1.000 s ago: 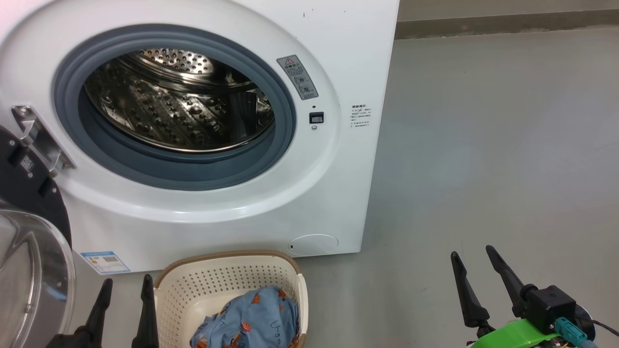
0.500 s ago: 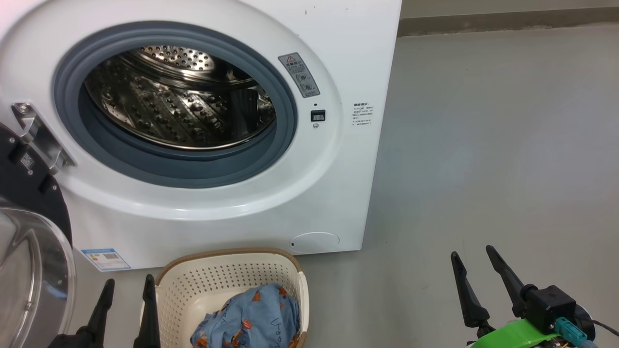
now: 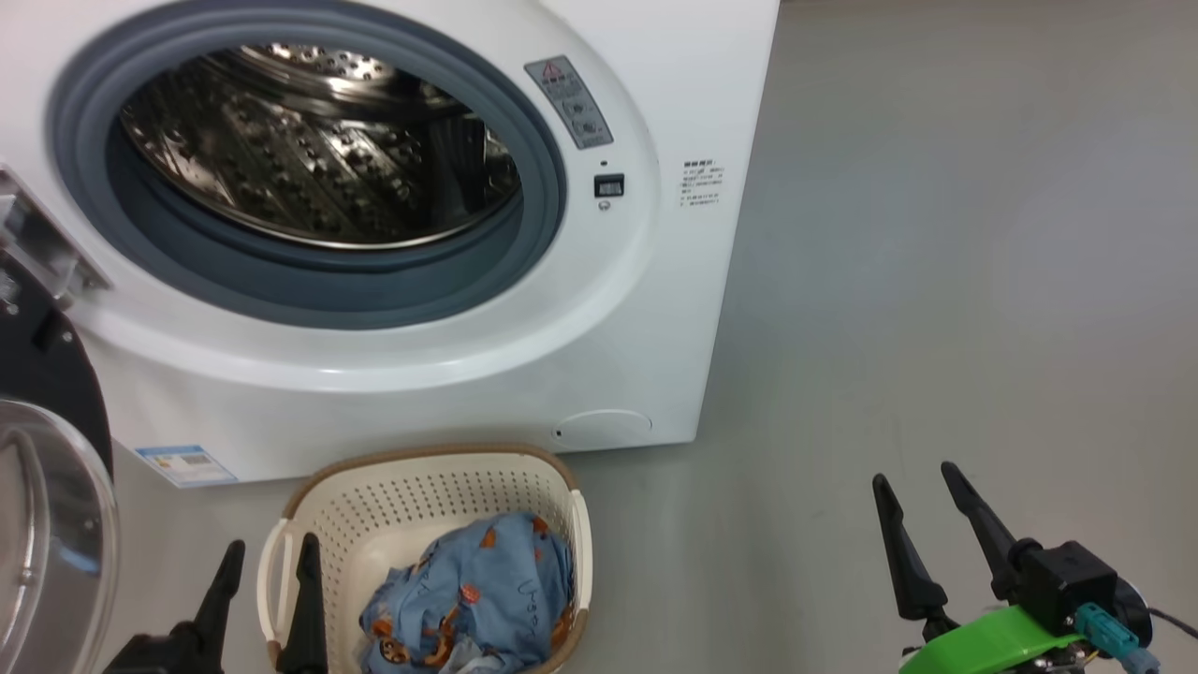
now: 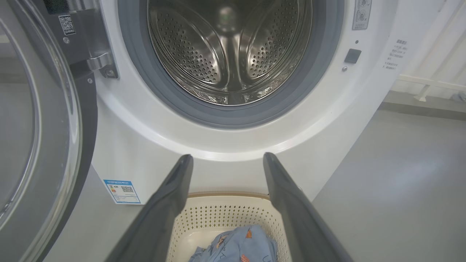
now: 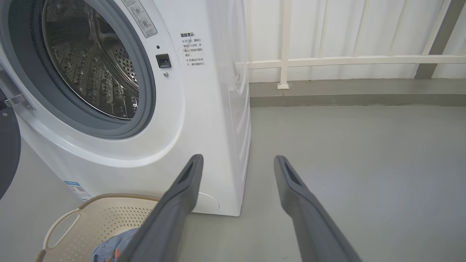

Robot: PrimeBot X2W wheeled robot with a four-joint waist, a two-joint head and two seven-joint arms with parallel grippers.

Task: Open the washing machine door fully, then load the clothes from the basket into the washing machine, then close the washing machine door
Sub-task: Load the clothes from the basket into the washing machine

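Note:
The white washing machine [image 3: 655, 309] [image 4: 138, 153] [image 5: 204, 120] stands with its steel drum [image 3: 309, 159] bare inside. Its door [image 3: 47, 524] [image 4: 40, 120] hangs swung wide to the left, black rim and clear glass bowl showing. On the floor in front sits the cream basket [image 3: 412, 496] [image 4: 222, 218] [image 5: 91, 218], holding the light blue clothes [image 3: 477, 599] [image 4: 240, 247] [image 5: 109, 251] with orange prints. My left gripper [image 3: 270, 554] [image 4: 225, 162] is open and empty, hovering over the basket's left rim. My right gripper [image 3: 915, 477] [image 5: 236, 160] is open and empty over bare floor, right of the machine.
Grey floor [image 3: 936, 281] stretches to the right of the machine. A white railing [image 5: 327, 60] and a low kerb run along the far wall. A blue label [image 3: 185, 463] and a round flap [image 3: 604, 426] mark the machine's lower front.
The whole head picture has slid, so the camera tilted down. The left gripper has shifted right towards the basket's left rim. The right gripper stays put.

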